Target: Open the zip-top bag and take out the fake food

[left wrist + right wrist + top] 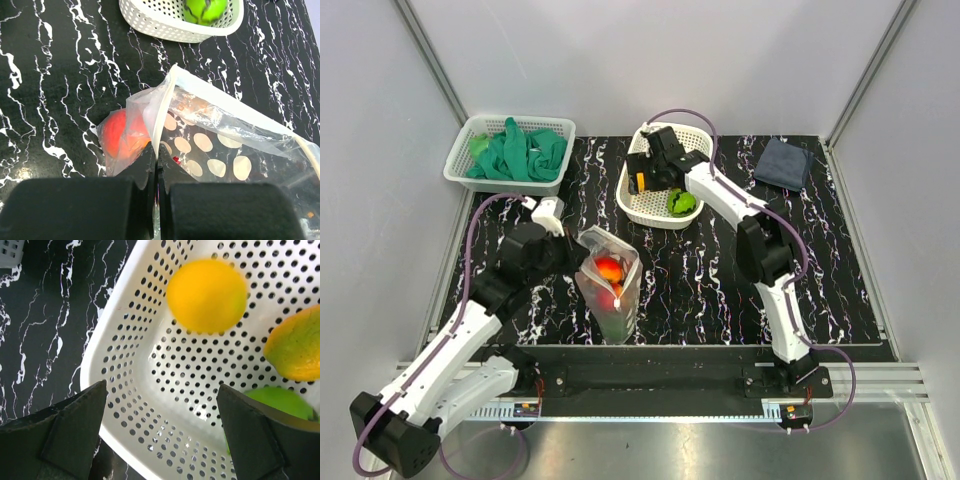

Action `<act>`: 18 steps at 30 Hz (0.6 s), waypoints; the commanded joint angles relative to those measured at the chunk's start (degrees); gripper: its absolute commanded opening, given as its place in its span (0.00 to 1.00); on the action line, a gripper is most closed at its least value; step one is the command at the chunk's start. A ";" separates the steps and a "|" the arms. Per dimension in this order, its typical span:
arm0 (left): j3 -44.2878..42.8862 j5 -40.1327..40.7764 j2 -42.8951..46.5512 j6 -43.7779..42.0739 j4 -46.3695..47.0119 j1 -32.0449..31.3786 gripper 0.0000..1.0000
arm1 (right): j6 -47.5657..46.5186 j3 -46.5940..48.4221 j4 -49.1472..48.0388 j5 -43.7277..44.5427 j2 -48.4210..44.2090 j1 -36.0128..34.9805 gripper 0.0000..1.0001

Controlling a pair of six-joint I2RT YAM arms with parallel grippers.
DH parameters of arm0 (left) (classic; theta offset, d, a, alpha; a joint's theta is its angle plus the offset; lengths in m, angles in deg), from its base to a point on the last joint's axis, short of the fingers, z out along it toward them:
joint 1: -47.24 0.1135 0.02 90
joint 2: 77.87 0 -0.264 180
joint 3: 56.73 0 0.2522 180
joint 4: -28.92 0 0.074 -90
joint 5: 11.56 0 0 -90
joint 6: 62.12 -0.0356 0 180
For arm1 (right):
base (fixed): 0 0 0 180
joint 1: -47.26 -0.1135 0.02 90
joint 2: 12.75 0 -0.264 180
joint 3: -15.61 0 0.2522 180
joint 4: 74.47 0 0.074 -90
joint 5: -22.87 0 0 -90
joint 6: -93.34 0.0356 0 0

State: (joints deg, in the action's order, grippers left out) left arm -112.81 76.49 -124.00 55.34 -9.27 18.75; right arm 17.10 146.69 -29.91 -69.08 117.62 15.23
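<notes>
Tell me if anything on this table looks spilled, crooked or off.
Nothing spilled or broken. The only oddity is the bag: it stands crumpled and gaping, pinched at its rim by the left end effector, a red fruit inside.

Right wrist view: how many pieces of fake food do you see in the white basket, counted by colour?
Yellow fruit: 1
Orange-and-green fruit: 1
Green fruit: 1
Total: 3, all inside the white basket.
</notes>
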 commanded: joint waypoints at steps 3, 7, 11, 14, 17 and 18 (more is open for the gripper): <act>-4.52 -5.51 -3.26 2.23 2.98 0.19 0.00 | 3.46 -5.41 3.73 -5.58 -15.63 -0.31 0.96; -4.78 -5.52 -4.06 4.70 5.17 0.10 0.00 | 6.80 -16.93 3.65 -8.76 -26.72 -2.15 0.86; -4.78 -3.67 -3.62 6.54 7.11 0.10 0.00 | 8.21 -23.09 4.26 -7.28 -37.87 -7.42 0.78; -4.26 -3.23 -3.70 7.77 9.13 0.10 0.00 | 10.23 -24.07 4.79 -7.36 -40.62 -13.57 0.71; -3.64 -4.37 -4.32 9.09 11.76 0.10 0.00 | 12.87 -23.10 4.70 -8.59 -39.76 -18.32 0.64; -3.73 -4.72 -4.93 9.36 12.12 0.10 0.00 | 14.00 -22.58 4.79 -8.16 -39.23 -19.20 0.62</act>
State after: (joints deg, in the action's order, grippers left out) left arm -115.11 72.79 -128.26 62.47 -4.11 18.75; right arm 26.76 123.65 -25.84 -75.99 76.05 -0.47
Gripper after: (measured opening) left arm 0.009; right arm 0.651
